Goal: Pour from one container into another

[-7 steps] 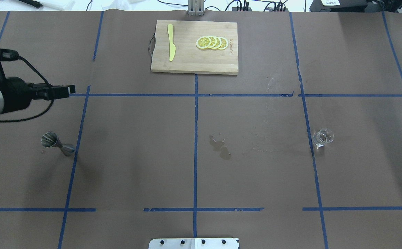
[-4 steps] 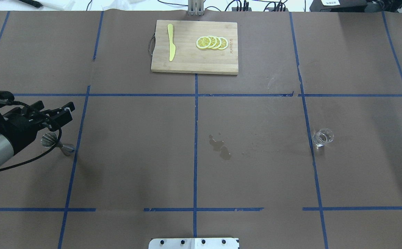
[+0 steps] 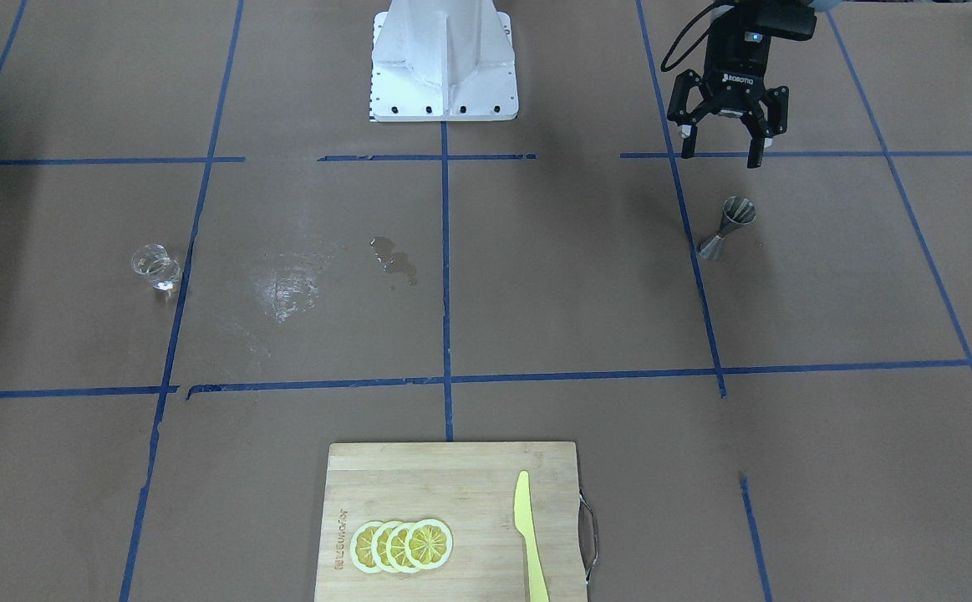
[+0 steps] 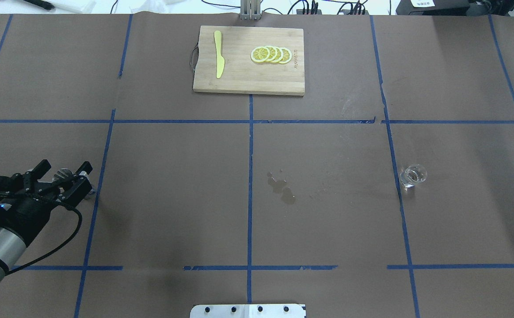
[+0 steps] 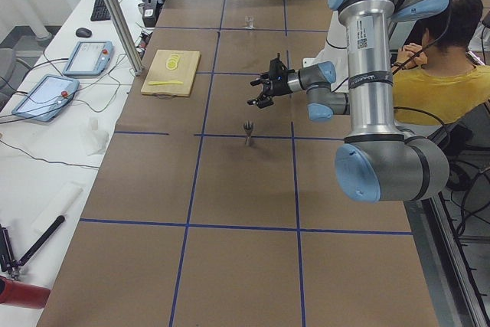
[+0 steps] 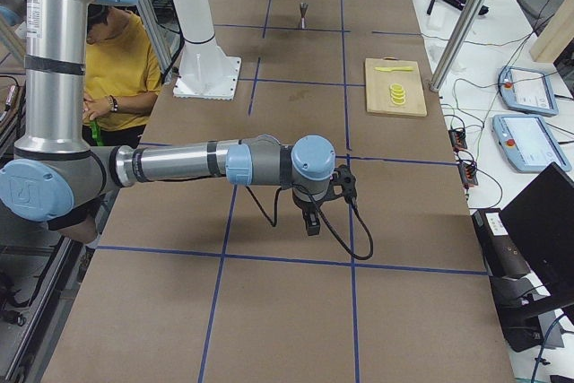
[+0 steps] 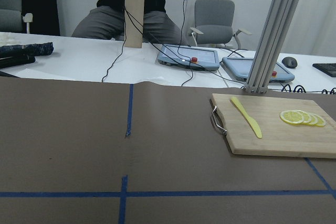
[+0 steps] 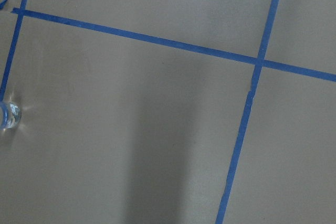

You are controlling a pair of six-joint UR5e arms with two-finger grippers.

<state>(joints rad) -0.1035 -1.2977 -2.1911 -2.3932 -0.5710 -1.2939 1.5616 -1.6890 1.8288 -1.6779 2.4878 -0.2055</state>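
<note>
Your left gripper (image 3: 721, 157) hangs spread wide, near but clear of the one jigger (image 3: 726, 227), upright well in from the worktop's left edge. Bare worktop, one puddle (image 4: 282, 187), then one glass cup (image 4: 412, 175) toward the right edge. The right gripper (image 6: 309, 215) is open, not clenched.

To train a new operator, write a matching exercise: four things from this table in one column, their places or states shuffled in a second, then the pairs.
1 steel jigger
2 glass cup
3 lemon slices
4 left tool

A open, hovering above the table
B on the cutting board
C upright, robot's left side
D upright, robot's right side

Pairs: 1-C, 2-D, 3-B, 4-A
</note>
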